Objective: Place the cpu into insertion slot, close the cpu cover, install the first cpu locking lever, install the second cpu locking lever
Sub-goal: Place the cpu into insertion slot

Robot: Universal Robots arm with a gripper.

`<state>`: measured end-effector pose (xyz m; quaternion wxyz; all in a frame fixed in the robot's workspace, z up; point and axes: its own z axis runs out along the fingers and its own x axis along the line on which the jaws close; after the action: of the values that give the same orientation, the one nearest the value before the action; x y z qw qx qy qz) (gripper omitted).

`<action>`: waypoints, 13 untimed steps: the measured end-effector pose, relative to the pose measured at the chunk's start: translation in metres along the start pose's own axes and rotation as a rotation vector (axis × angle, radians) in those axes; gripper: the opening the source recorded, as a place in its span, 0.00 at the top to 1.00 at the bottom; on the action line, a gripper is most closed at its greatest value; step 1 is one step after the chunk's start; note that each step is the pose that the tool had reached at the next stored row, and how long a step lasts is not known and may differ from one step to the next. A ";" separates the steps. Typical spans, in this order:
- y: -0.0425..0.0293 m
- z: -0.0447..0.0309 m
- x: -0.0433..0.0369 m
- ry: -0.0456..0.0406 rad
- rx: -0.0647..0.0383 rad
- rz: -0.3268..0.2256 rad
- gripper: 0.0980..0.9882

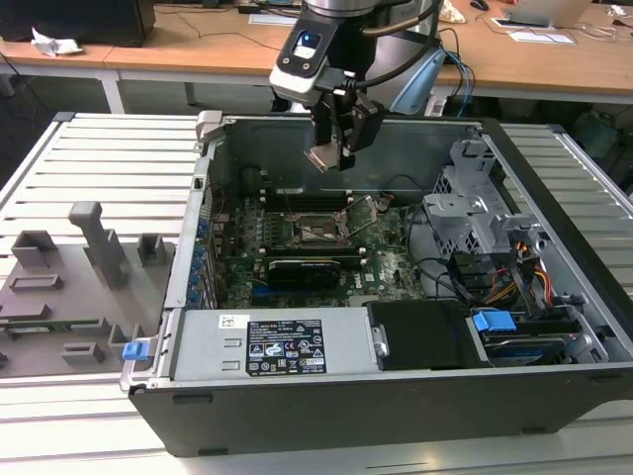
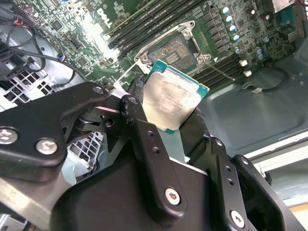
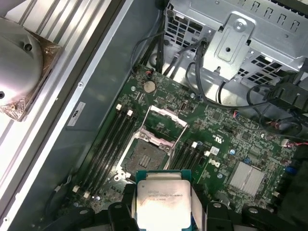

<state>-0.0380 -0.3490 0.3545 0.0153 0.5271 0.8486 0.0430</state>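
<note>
Step one in hand: the hand (image 1: pixel 334 155) pinches the cpu (image 2: pixel 175 102) by its edges, in the air above the motherboard (image 3: pixel 226 144) and its open socket (image 3: pixel 146 155) (cpu cover (image 3: pixel 166 117) raised, socket unfilled). In my judgement, seating calls for squaring the chip to the socket and a level descent.

Bright, even light is cast; the pale silvery-grey square chip (image 2: pixel 171 101) in the black claw (image 1: pixel 336 153) is washed by glare, the dark metal case (image 1: pixel 396 416) beneath it shadowed.
</note>
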 end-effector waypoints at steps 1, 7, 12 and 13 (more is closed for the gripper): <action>0.0000 0.0001 0.0000 -0.0003 0.000 0.004 0.50; -0.0001 0.0009 0.0000 -0.0032 -0.001 0.036 0.50; -0.0001 0.0016 0.0000 -0.0058 -0.001 0.064 0.50; -0.0002 0.0017 0.0000 -0.0061 -0.001 0.069 0.50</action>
<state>-0.0380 -0.3490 0.3528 0.0168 0.5562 0.8298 0.0425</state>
